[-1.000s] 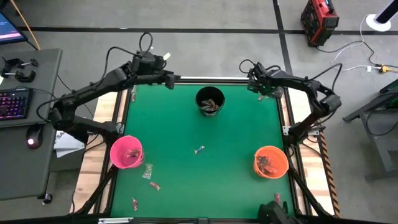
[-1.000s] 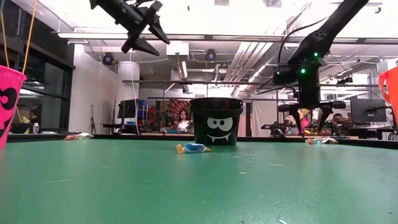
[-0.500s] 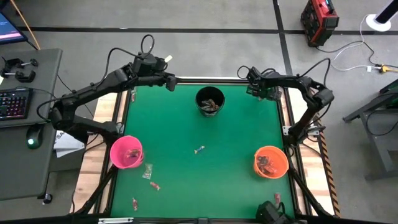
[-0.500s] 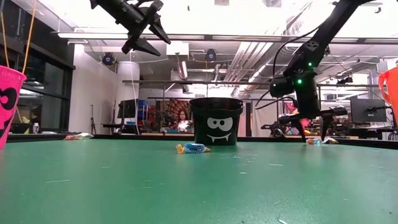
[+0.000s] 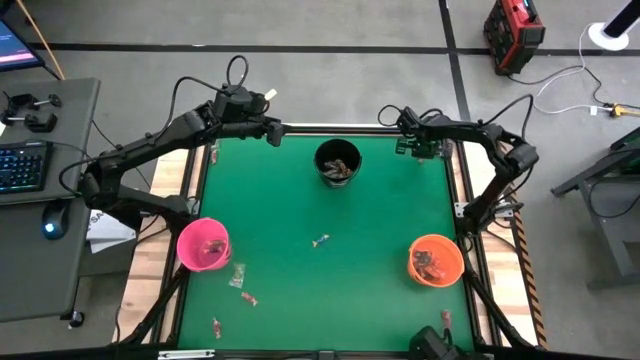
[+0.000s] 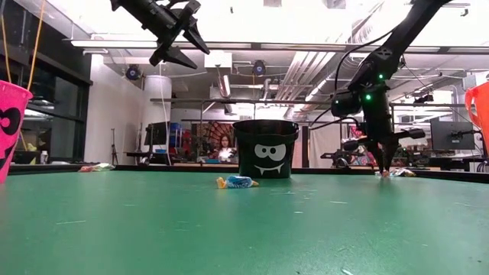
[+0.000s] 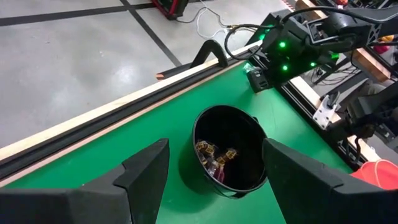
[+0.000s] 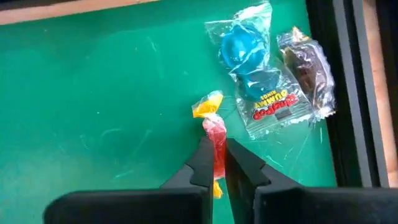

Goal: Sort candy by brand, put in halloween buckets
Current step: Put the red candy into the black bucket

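The green bench [image 5: 380, 260] carries loose candy near its front left, by the pink bucket [image 5: 203, 245]; the orange bucket [image 5: 435, 260] sits near right. A blue-wrapped sweet [image 6: 236, 182] lies mid-bench, the black bucket [image 5: 338, 163] farther back. At the far right corner the right pincer [image 8: 219, 163] is clamped on a red and yellow candy [image 8: 215, 138], shown only by its wrist view, beside a clear packet with blue rings [image 8: 261, 74]. The left pincer [image 6: 187, 37] hangs spread apart above the far left. The low view shows a workshop with a person beyond.

green table [image 5: 380, 230] with buckets [image 5: 204, 245], candy [image 5: 320, 241]
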You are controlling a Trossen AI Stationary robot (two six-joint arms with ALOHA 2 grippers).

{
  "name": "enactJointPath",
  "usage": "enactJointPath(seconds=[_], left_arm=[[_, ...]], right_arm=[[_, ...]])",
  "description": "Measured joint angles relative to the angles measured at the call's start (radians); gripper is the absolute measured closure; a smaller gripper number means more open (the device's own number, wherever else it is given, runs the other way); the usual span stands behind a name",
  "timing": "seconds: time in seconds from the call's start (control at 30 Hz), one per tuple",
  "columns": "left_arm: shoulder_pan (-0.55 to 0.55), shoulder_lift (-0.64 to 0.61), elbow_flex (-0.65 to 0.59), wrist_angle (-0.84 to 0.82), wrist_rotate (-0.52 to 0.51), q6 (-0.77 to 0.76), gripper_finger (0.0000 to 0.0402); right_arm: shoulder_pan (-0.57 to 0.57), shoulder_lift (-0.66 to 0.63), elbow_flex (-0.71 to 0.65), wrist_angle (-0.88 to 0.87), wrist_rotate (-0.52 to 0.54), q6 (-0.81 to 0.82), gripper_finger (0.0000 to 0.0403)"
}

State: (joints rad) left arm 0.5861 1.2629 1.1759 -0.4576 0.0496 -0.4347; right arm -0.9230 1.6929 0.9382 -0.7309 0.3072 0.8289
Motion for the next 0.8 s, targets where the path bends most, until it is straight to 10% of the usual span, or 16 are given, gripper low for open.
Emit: enactJointPath(seconds=[0.8], left_arm=[[0.0,0.0,0.0,-0.013,-0.001,0.001,0.0155]], right_arm=[[0.128,-0.146,-0.005,0.029,0.001,0.004,0.0399]])
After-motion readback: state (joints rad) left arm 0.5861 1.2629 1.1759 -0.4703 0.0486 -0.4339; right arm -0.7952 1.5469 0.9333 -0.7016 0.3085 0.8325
